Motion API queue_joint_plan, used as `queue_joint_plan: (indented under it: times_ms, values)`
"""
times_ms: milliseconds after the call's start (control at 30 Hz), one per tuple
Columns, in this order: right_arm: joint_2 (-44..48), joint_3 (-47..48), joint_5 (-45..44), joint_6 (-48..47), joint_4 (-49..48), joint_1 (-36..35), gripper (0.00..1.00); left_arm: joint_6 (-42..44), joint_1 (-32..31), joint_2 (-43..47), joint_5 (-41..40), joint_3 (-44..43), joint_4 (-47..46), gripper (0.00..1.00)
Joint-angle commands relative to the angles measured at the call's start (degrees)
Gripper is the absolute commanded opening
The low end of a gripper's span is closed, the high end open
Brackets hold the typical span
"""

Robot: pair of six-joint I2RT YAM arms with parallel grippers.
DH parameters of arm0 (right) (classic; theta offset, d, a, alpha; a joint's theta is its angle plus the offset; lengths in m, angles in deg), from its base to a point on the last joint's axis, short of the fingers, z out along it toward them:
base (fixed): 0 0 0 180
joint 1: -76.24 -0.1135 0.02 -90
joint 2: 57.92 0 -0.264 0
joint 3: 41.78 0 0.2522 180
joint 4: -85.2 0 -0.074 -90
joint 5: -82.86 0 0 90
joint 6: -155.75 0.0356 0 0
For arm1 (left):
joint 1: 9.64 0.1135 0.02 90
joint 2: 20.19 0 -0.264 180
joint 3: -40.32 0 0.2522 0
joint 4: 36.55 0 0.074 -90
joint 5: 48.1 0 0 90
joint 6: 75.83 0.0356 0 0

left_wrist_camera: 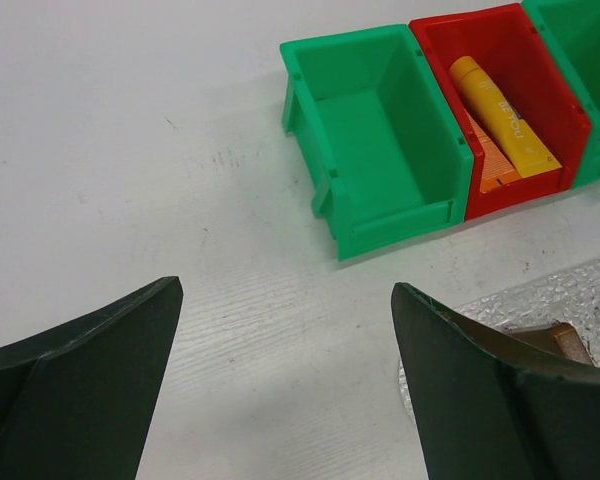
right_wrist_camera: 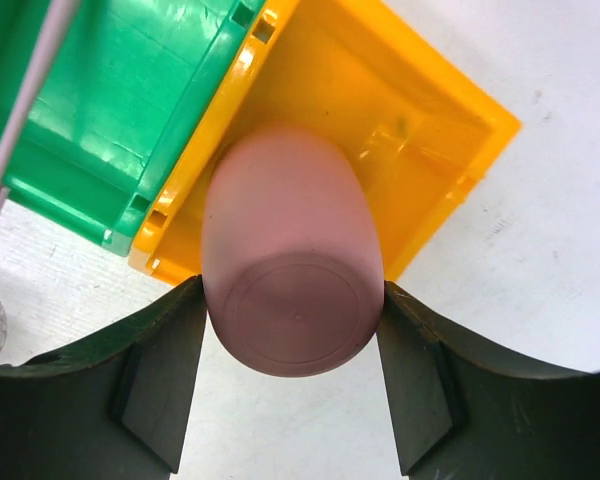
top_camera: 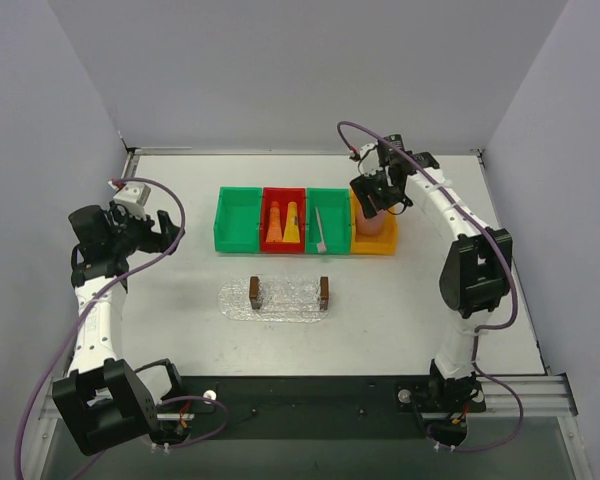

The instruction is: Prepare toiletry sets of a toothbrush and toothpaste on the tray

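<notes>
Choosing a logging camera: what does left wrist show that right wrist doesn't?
Only left wrist: an empty green plastic bin, a red plastic bin holding an orange toothpaste tube and a yellow-orange toothpaste tube. Only right wrist: the right end effector gripping a pink plastic cup at an orange plastic bin. Both: a second green bin with the slim whitish-pink toothbrush.

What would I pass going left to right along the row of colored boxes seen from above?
An empty green box, red box with two toothpaste tubes, second green box with the toothbrush, orange box and a pink cup.
</notes>
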Motion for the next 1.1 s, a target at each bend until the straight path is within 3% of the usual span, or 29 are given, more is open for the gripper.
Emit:
queue_joint_plan:
  times_ms: [0,200,333,667,867,1000,1067]
  values:
    - [7.66,3.38,-0.87,1.58,1.67,0.04,0.25,-1.47,-0.33,0.67,5.08,-3.86,-2.37,0.97]
    - [12.31,6.54,1.41,3.60,3.68,0.12,0.23,-4.63,-3.66,0.75,9.30,-5.80,-3.42,0.97]
    - [15.13,9.97,9.48,7.11,6.67,0.21,0.23,-6.30,-8.84,1.37,10.27,-7.64,-5.35,0.97]
    - [18.91,9.01,44.20,17.84,5.80,0.56,0.23,-17.98,-21.33,5.24,9.74,-5.62,-18.53,0.97]
    - [18.12,6.55,61.17,31.01,-4.73,0.65,0.22,-25.37,-26.07,3.92,12.03,-5.18,-27.14,0.97]
    - [19.09,2.25,65.66,41.29,-20.51,0.48,0.22,-24.94,-28.27,3.74,11.77,-4.57,-30.56,0.98]
    - [19.96,-2.05,67.60,51.18,-28.61,0.39,0.22,-26.43,-28.80,3.57,11.68,-3.43,-32.94,0.97]
